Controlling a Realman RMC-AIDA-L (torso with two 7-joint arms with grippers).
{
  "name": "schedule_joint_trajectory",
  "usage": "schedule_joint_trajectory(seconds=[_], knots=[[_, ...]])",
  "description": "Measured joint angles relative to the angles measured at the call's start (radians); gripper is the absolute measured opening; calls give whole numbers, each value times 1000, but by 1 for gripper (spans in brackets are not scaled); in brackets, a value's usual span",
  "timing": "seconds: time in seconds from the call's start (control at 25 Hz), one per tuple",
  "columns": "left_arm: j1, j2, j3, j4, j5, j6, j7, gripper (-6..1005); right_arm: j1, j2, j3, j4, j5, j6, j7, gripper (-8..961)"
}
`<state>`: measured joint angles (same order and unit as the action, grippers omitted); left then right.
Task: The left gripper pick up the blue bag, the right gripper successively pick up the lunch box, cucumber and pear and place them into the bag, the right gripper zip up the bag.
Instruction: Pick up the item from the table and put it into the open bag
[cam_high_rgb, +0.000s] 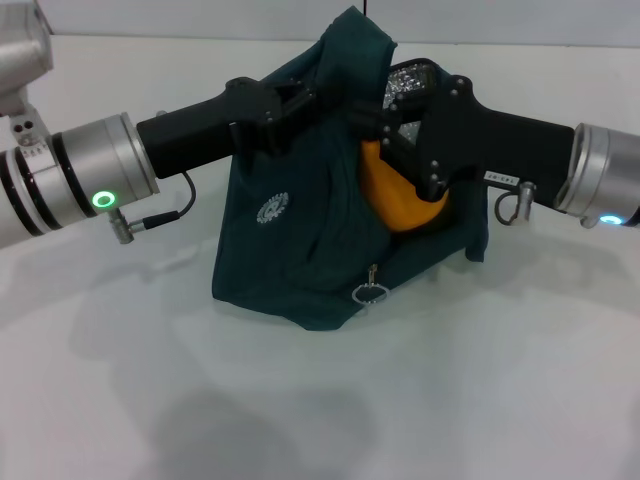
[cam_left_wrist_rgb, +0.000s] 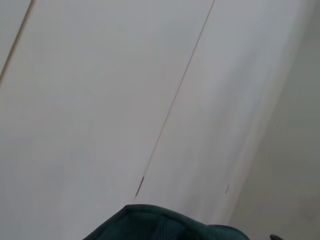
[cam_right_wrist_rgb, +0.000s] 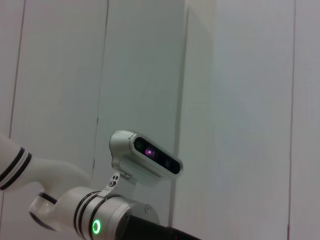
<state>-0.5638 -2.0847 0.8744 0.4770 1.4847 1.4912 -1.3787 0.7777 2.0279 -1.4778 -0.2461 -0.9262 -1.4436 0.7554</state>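
Pear (cam_high_rgb: 392, 200) upright in blue bag (cam_high_rgb: 300, 240)

Bag above the middle of the surface, an arm reaching in from either side.

The blue bag (cam_high_rgb: 300, 240) hangs above the surface (cam_high_rgb: 320, 400). The left gripper (cam_high_rgb: 300, 105) meets the bag's upper left edge; the right gripper (cam_high_rgb: 400, 140) reaches into its open top from the right, with the pear (cam_high_rgb: 385, 195) inside the opening just below it.
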Motion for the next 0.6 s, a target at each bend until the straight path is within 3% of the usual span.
schedule_joint_trajectory(seconds=[0.6], knots=[[2,0,0,0,1,-1,1,45,-65,0,-56,-73,52,20,-51,102]])
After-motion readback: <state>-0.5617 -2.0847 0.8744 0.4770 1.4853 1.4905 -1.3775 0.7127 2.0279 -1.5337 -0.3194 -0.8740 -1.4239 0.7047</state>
